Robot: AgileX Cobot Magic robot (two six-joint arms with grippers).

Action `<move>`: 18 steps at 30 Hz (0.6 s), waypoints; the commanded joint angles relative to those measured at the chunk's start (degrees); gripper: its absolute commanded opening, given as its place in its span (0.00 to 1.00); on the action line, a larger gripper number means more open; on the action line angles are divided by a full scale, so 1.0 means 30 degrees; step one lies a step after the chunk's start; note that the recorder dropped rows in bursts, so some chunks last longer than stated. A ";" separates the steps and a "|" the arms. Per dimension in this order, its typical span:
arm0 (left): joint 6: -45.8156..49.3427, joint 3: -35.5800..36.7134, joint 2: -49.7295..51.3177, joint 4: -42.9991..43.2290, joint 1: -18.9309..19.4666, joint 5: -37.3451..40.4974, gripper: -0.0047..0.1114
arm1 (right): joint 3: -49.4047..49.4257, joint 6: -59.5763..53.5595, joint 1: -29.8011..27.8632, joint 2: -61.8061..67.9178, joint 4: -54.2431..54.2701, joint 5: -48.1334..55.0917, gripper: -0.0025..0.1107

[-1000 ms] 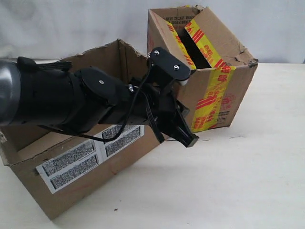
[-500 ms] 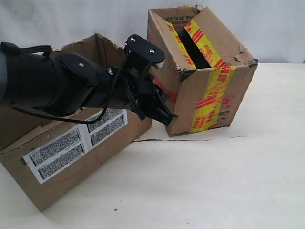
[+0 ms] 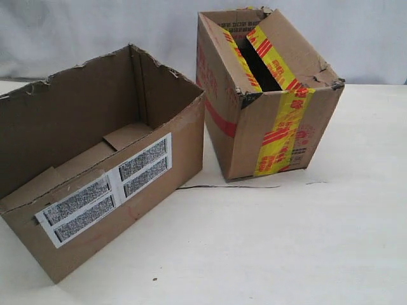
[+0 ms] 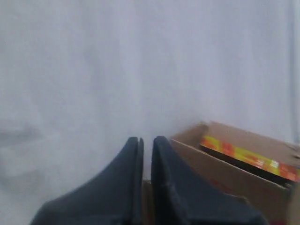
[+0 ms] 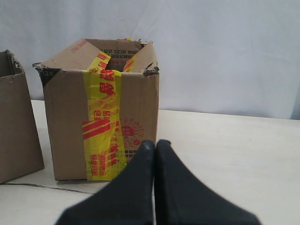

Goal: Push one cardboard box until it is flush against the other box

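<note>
The cardboard box (image 3: 108,190) lies at the left of the exterior view, long and low, open-topped, its white barcode labels (image 3: 105,190) facing front. The other box (image 3: 273,127), taller and wrapped in yellow tape printed in red, stands to its right. Their back corners are close or touching near the red band, and a wedge-shaped gap widens toward the front. Neither arm appears in the exterior view. My left gripper (image 4: 146,140) is shut and empty, raised, with the other box (image 4: 234,168) beyond it. My right gripper (image 5: 154,143) is shut and empty, facing the other box (image 5: 136,108). The cardboard box (image 5: 16,126) shows at that view's edge.
Both boxes rest on a white table (image 3: 305,241) in front of a pale backdrop. A thin dark line (image 3: 229,187) runs across the tabletop in front of the gap between the boxes.
My left arm, which reached over the cardboard box toward the other box, has drawn back out of the exterior view. The cardboard box shifted slightly leftward early on.
</note>
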 commanded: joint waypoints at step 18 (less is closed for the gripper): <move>-1.3080 0.1523 -0.2051 1.0009 1.4644 1.6002 0.04 | 0.0086 -0.0188 -0.0162 -0.0081 0.0033 -0.0032 0.02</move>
